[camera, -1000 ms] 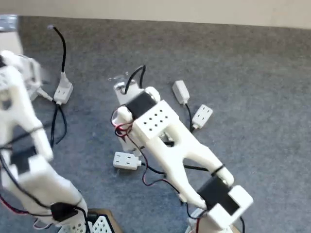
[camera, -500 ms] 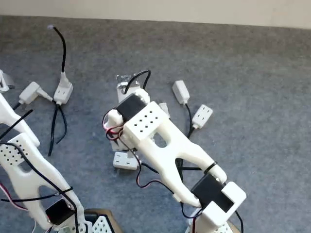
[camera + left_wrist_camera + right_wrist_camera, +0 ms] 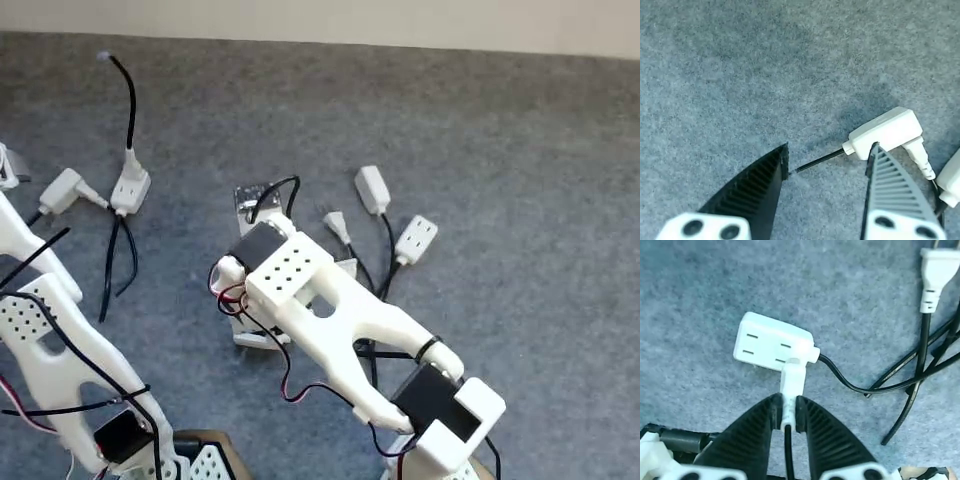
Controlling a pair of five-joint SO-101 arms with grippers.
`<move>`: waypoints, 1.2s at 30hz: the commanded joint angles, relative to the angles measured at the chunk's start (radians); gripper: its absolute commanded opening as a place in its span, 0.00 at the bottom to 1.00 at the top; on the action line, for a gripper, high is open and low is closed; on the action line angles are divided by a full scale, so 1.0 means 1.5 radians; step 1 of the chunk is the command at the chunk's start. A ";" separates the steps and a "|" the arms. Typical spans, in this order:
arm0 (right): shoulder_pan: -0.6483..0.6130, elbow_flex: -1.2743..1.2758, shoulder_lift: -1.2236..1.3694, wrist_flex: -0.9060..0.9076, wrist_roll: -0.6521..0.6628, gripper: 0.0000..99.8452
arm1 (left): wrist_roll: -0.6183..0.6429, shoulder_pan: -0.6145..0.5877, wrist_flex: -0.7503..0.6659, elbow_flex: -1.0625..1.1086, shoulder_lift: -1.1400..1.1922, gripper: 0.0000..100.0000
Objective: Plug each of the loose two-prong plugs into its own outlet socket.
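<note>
Pinches a white two-prong plug (image 3: 792, 377) tight in the right gripper (image 3: 785, 415), nose against the edge of a white outlet block (image 3: 771, 342) on the grey carpet (image 3: 700, 290), prongs possibly seated. Holds the left gripper (image 3: 829, 150) spread wide over the carpet, just beside a white angled plug (image 3: 887, 132).

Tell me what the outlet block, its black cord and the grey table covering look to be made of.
Outlet block: likely hard moulded plastic, white, smooth with a slight sheen and crisp slot edges.
Black cord: probably rubber or vinyl sheathing, since it bends in loose curves.
Table covering: seems felt or short-pile carpet, matte with a fuzzy mottled grain.
</note>
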 commanded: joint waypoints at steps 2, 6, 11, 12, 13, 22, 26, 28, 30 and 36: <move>-0.007 -0.012 -0.011 -0.014 -0.010 0.00 | -0.007 -0.006 0.004 -0.033 -0.016 0.26; -0.007 -0.038 -0.010 -0.014 -0.010 0.00 | -0.007 -0.006 0.004 -0.032 -0.014 0.26; -0.007 -0.054 -0.008 -0.016 -0.011 0.00 | -0.007 -0.006 0.004 -0.032 -0.013 0.26; -0.007 -0.054 -0.008 -0.017 -0.011 0.00 | -0.007 -0.006 0.004 -0.032 -0.013 0.26; -0.007 -0.054 -0.007 -0.018 -0.011 0.00 | -0.007 -0.006 0.004 -0.032 -0.013 0.26; -0.004 -0.050 -0.007 -0.047 -0.011 0.00 | -0.007 -0.005 0.004 -0.031 -0.013 0.26; -0.004 -0.052 -0.007 -0.057 -0.011 0.00 | -0.007 -0.005 0.004 -0.031 -0.013 0.26; -0.004 -0.051 -0.007 -0.057 -0.011 0.00 | -0.007 -0.005 0.004 -0.031 -0.013 0.26; 0.002 -0.051 -0.007 -0.057 -0.011 0.00 | -0.007 -0.005 0.004 -0.031 -0.013 0.26; 0.047 -0.053 -0.007 -0.055 -0.008 0.00 | -0.007 -0.005 0.004 -0.030 -0.013 0.26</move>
